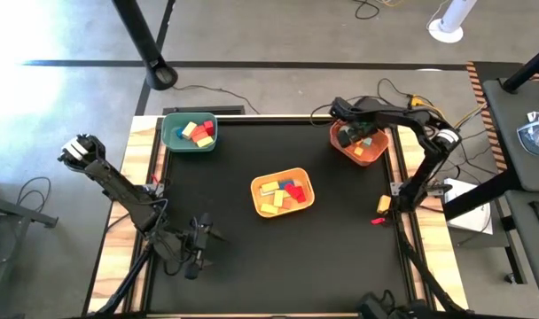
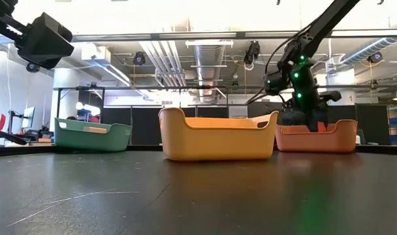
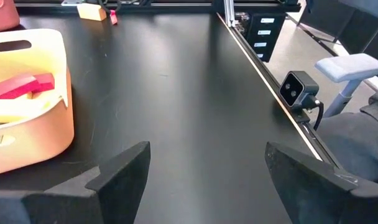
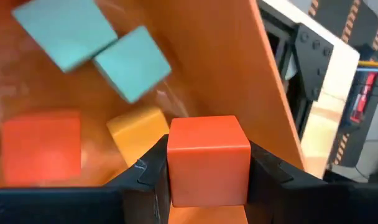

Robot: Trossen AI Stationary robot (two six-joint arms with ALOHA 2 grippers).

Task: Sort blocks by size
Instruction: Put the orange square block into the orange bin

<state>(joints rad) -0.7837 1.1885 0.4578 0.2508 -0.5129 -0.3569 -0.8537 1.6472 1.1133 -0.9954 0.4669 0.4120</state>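
Right up against the right wrist camera, an orange cube (image 4: 207, 158) sits pinched between the right gripper's (image 4: 207, 168) two dark fingers, which press on its two sides. That gripper is down inside the orange bin (image 1: 376, 152), the one at the far right corner of the black table (image 1: 340, 257). Past the held cube, on the bin floor, you can see two light blue-green blocks (image 4: 99, 43), a yellow-orange block (image 4: 136, 134) and another orange block (image 4: 43, 146), all loose and close together.

Moving out from the orange bin, the yellow bin (image 1: 283, 192) sits toward the middle of the table, well apart from it, with a pile of yellow, red and blue blocks (image 1: 281, 194) in it. Farther off again, at the far left corner, the green bin (image 1: 190, 135) holds a few yellow, red and orange blocks (image 1: 197, 130). One small yellow block (image 1: 384, 203) and a red piece (image 1: 378, 220) lie at the table's right edge, nearer than the orange bin.

Left gripper (image 1: 199, 248) hangs low over the near left part of the table, not far from the yellow bin, fingers spread wide with nothing between them.
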